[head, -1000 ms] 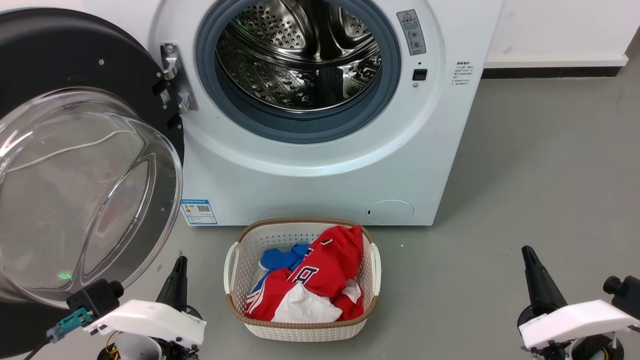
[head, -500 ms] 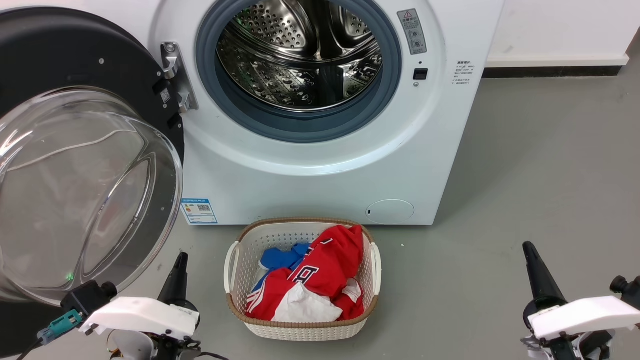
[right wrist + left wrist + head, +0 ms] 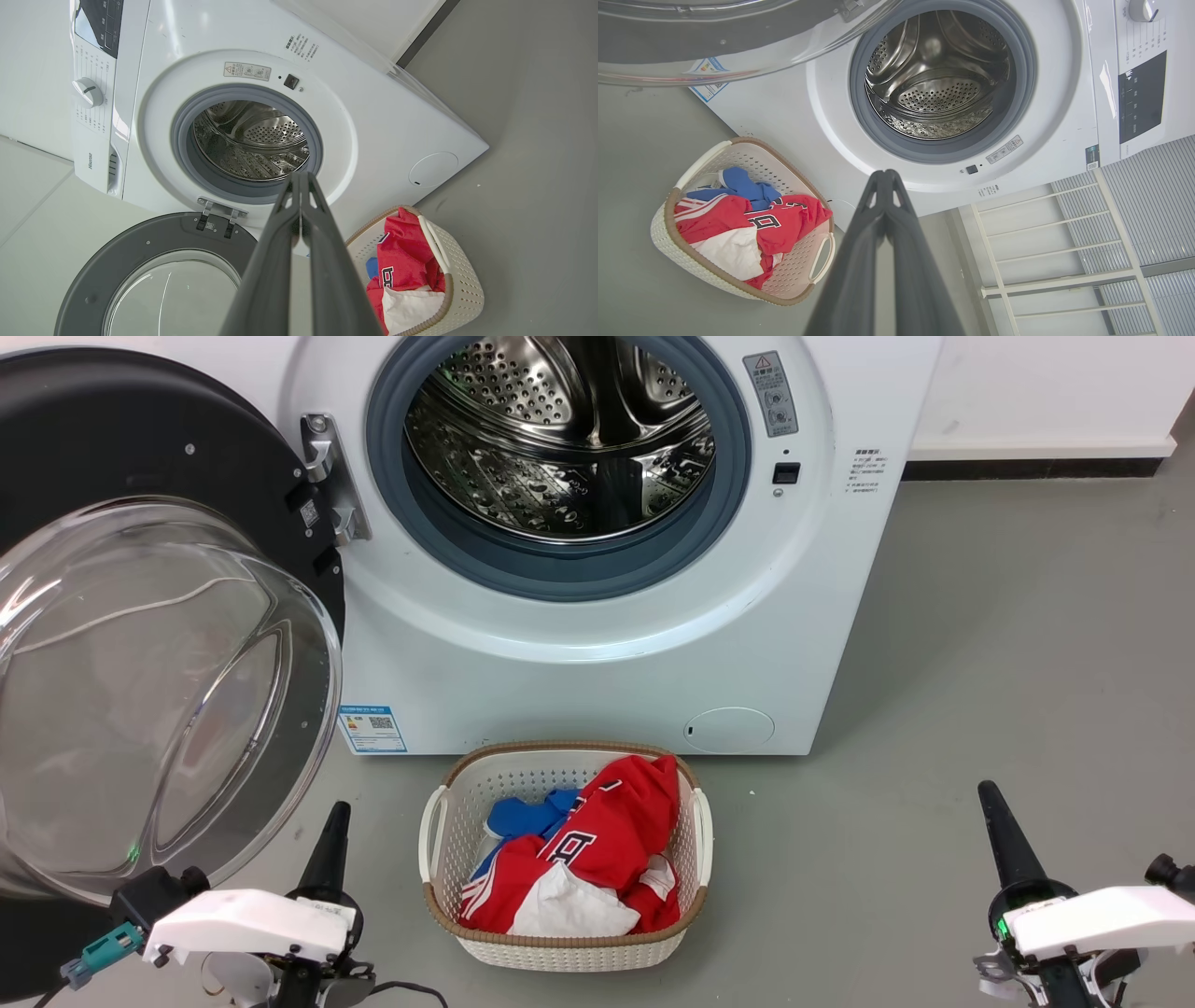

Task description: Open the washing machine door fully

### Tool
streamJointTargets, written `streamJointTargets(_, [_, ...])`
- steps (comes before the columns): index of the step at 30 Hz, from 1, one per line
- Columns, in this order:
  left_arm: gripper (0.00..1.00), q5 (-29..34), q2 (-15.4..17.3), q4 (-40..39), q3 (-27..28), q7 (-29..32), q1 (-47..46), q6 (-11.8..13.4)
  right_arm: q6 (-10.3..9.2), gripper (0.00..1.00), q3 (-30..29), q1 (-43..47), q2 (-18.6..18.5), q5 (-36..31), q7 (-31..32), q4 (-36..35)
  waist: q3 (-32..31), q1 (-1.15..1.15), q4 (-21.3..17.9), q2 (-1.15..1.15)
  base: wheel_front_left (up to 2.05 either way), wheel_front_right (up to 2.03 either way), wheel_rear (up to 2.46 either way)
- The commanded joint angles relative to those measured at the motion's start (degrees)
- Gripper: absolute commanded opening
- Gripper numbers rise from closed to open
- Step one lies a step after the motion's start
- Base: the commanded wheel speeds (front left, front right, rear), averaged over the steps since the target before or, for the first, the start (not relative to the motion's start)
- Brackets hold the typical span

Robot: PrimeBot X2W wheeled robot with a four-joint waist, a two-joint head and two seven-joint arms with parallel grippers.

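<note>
Compared with a second ago, little has changed: my left tool (image 3: 338, 814) has slid a touch toward the left edge of the head view and its tip sits slightly higher. My right tool (image 3: 986, 793) has drifted a little toward the right edge in the same way. The washing machine (image 3: 579, 681) has shifted by only a hair, which I put down to the camera. The washing machine door (image 3: 112, 439) hangs where it was, swung wide out to the machine's left on its metal hinge (image 3: 327, 476). Its clear glass bowl (image 3: 159, 700) bulges toward me and the opening is fully uncovered. Both tools are clenched on nothing: each wrist view shows the two dark fingers meeting at their tips, left (image 3: 885, 175) and right (image 3: 299, 176). Both are well apart from the door and the machine. By my count there is one machine, one door, one hinge, one steel drum (image 3: 560, 439) ringed by one blue-grey seal (image 3: 560, 574), one blue label (image 3: 372, 730), one round flap (image 3: 728, 730) and two tools. One white basket (image 3: 560, 954) stands on the floor (image 3: 980, 644) just in front of the machine's lower edge, between the tools. It holds a red garment (image 3: 607, 840), a blue one (image 3: 523, 817) and some white cloth (image 3: 569, 910).
</note>
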Motion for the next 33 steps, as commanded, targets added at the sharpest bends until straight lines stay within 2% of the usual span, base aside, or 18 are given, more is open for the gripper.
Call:
streamJointTargets(1, [0.00,-1.4,-0.2,-0.2,0.9,0.3,-1.5,-0.7,0.01,0.00,-0.2,-1.5,0.0,1.9,0.2,-0.2,0.0,0.00,0.0,0.00,0.00,0.00,0.00])
streamJointTargets(33, [0.00,-13.5,-4.3,1.5,6.5,4.2,-2.1,-5.2,0.00,0.00,-1.0,-3.2,0.0,19.3,2.2,2.1,0.2,0.00,0.2,0.00,0.00,0.00,0.00])
